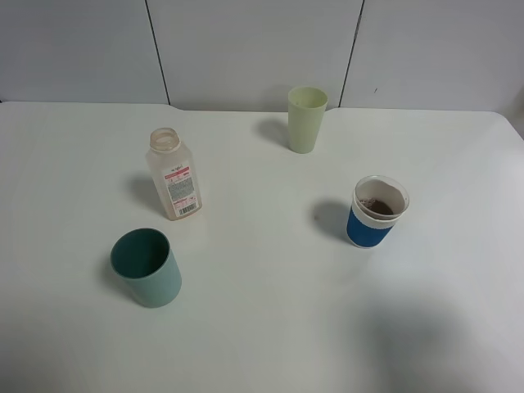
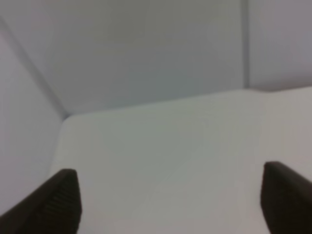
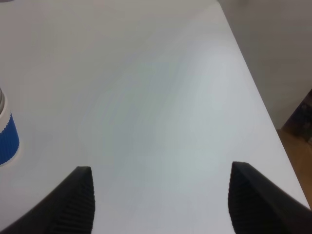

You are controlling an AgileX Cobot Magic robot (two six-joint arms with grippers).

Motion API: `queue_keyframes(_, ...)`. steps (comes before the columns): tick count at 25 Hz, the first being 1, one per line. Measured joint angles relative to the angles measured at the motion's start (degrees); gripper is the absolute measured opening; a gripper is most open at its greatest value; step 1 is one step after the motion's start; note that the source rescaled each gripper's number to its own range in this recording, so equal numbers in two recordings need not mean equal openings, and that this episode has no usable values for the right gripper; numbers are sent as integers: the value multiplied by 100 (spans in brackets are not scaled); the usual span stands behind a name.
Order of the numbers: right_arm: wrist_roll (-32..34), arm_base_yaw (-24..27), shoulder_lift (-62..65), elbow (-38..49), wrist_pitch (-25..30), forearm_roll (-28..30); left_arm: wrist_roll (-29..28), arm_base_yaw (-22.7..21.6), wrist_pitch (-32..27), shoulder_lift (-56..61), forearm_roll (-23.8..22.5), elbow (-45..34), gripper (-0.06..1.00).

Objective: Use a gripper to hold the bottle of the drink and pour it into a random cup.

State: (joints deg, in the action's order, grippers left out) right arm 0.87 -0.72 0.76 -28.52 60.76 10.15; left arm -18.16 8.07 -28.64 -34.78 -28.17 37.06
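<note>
From here I see the white table (image 1: 262,327) with wide bare room between things. My left gripper (image 2: 170,204) is part open and my right gripper (image 3: 161,204) is shut, both holding nothing. The bottle (image 1: 173,173) stands upright left of centre, uncapped, seemingly near empty. The blue cup (image 1: 377,211), at right, holds brown drink (image 1: 381,206).

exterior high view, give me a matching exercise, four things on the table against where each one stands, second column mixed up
Things:
1. bottle
2. pale green cup
3. dark teal cup
4. blue and white cup

Places:
A. right side of the table, brown drink inside
B. front left, nearest the camera
C. far side, near the wall
D. left of middle, upright with no cap

Pairs: 1-D, 2-C, 3-B, 4-A
</note>
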Motion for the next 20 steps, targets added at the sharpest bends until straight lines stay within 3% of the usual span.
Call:
queue_keyframes(4, 0, 0, 0, 0, 0, 0, 391, 0, -1506, 407, 279, 568, 61)
queue_keyframes(7, 0, 0, 0, 0, 0, 0, 532, 0, -2355, 600, 487, 886, 67)
queue_keyframes(12, 0, 0, 0, 0, 0, 0, 596, 0, -2887, 1054, 1064, 989, 78)
queue_keyframes(20, 0, 0, 0, 0, 0, 0, 607, 0, -3417, 2165, 1456, 860, 80)
